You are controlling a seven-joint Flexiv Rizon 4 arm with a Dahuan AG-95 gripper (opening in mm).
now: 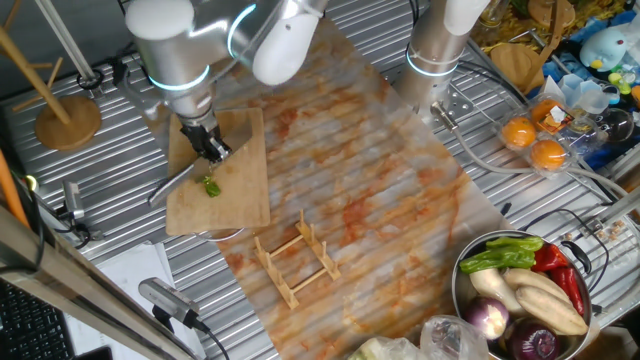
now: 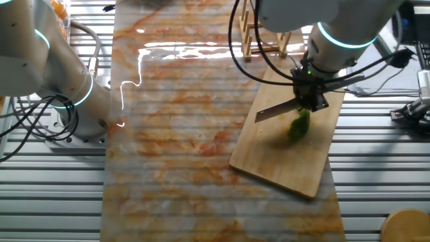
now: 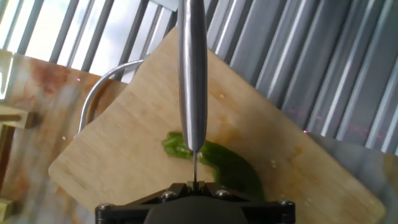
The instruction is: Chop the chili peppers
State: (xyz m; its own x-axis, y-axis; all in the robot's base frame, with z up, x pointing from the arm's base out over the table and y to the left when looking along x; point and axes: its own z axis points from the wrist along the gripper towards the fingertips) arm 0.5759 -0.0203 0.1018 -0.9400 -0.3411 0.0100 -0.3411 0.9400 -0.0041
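A small wooden rack (image 1: 297, 258) was seen on the mat near the cutting board (image 1: 240, 190), and a bowl of vegetables (image 1: 520, 290) was set well apart at the table's corner — nothing was in the way. The gripper (image 1: 212, 149) was closed on a knife (image 2: 277, 108), and the chili pepper (image 2: 299, 125) lay on the board right under the blade. The pepper was seen to be bright green, shiny and curved — the blade crossed it nearer one end.
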